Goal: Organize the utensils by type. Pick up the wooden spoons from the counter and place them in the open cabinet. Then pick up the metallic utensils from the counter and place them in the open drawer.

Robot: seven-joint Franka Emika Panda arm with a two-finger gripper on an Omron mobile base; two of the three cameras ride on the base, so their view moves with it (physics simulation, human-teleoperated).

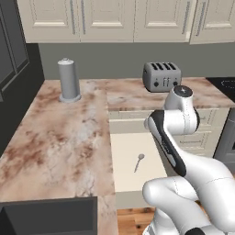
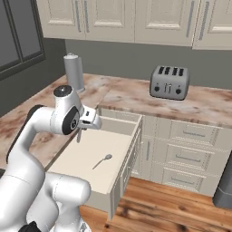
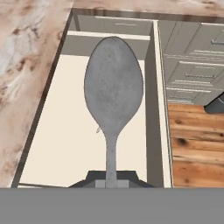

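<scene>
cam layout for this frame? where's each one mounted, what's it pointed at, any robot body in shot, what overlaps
Left base view: behind the arm to its left, looking forward and down at the open drawer and a metal spoon lying in it; arm at lower right.
Right base view: behind to its right, same drawer; arm at lower left, gripper over it.
Hand view: on the hand, looking down into the drawer along a held metal spoon; fingers at bottom.
Shared by the base views: drawer, lying spoon, toaster.

A grey toaster (image 1: 161, 76) and grey canister (image 1: 69, 80) stand on the marbled worktop (image 1: 55, 137).
</scene>
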